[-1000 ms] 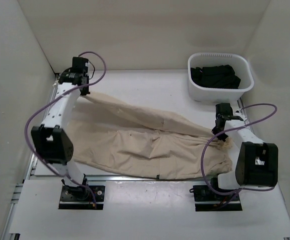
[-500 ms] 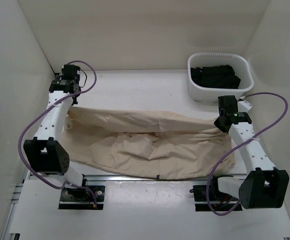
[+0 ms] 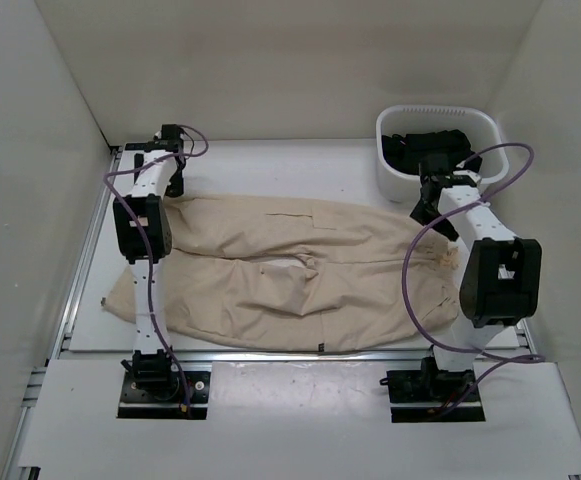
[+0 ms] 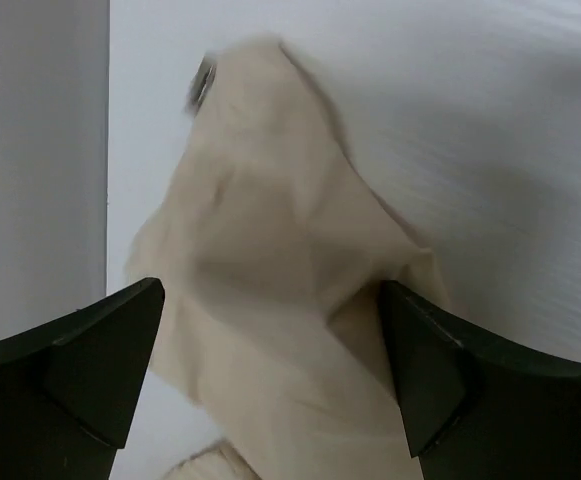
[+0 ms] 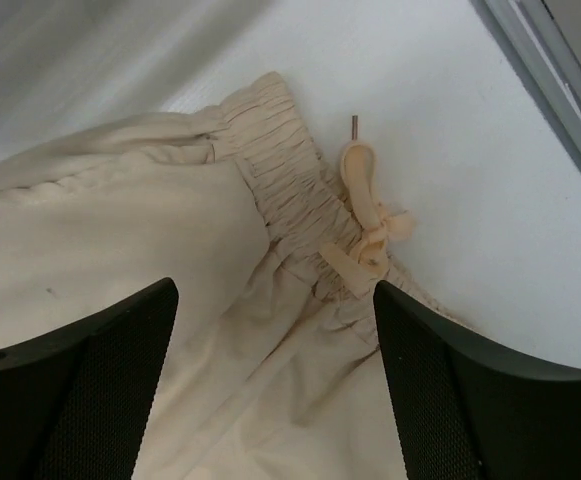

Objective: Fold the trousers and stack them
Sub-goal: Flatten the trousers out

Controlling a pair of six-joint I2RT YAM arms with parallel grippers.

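The beige trousers (image 3: 300, 275) lie spread across the table, unfolded, legs toward the left and the gathered waist (image 5: 290, 190) toward the right. My left gripper (image 3: 174, 186) hovers over the far left corner of the cloth, open, with a leg end (image 4: 270, 250) lying loose below its fingers (image 4: 100, 360). My right gripper (image 3: 426, 212) hangs over the far right corner, open above the waistband and its drawstring bow (image 5: 370, 225). Nothing is held between either pair of fingers.
A white basket (image 3: 395, 180) holding a black garment (image 3: 432, 152) stands at the back right, just behind the right gripper. Pale walls close in on the left, back and right. Metal rails run along the table's left and near edges.
Both grippers carried the trousers' far edge toward the back, laying it flatter, then opened and let go of the cloth. Both arms now stretch farther from their bases.
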